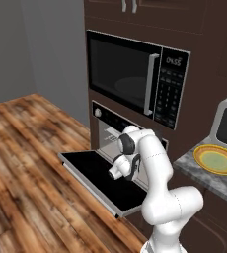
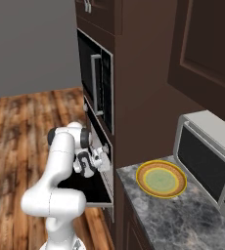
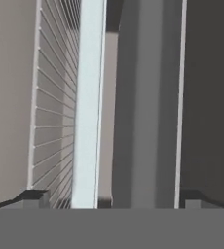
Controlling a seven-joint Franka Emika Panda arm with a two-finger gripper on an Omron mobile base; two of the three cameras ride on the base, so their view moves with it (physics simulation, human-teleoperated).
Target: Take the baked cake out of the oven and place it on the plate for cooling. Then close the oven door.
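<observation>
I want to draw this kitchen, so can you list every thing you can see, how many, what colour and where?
Black microwave with keypad: one, black, high in the dark brown cabinet wall.
Steel-grey built-in oven with a round silver knob: one, grey with a black strip, below the microwave.
Drop-down oven door with black glass: one, grey frame, lying open and flat.
Wire oven rack: one, pale grey, inside the oven.
Round plate with orange-yellow rim: one, greenish centre, empty, on the counter.
Grey speckled stone counter: one, right of the oven.
Small grey countertop box with dark window: one, beside the plate.
Wooden plank floor: brown.
White robot arm: one, before the oven.
Gripper: one, dark tips, open, holding nothing.
</observation>
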